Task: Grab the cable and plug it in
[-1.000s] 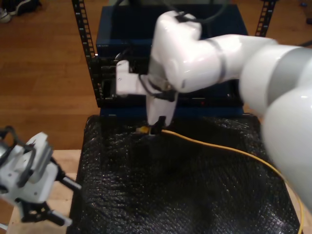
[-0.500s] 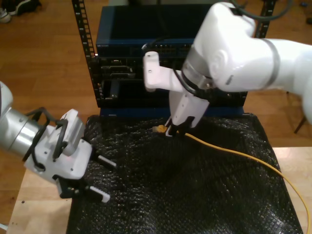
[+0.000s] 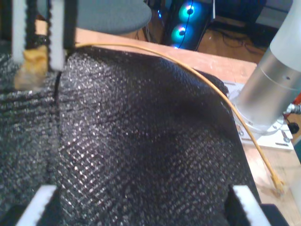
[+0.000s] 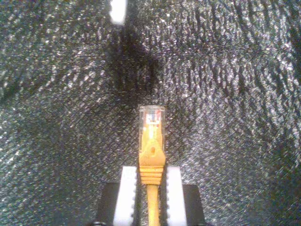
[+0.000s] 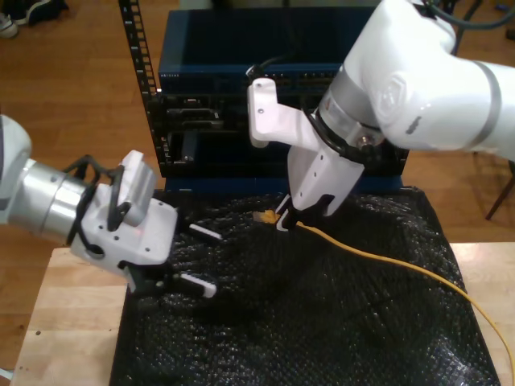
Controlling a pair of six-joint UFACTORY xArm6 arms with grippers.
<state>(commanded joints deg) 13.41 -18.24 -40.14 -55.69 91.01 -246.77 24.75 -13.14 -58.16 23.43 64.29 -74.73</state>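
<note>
Since a moment ago your first gripper [image 5: 193, 257], jaws wide, has swung in over the black mat [image 5: 322, 322], while your second gripper [image 5: 286, 219] pinches the cable [image 4: 151, 141], light and limp, behind its brittle clear plug, so hold there.

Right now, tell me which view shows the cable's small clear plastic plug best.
The second wrist view: the plug sits sharp and centred beyond my second gripper. The exterior view shows it tiny; the first wrist view shows a yellow blur.
</note>
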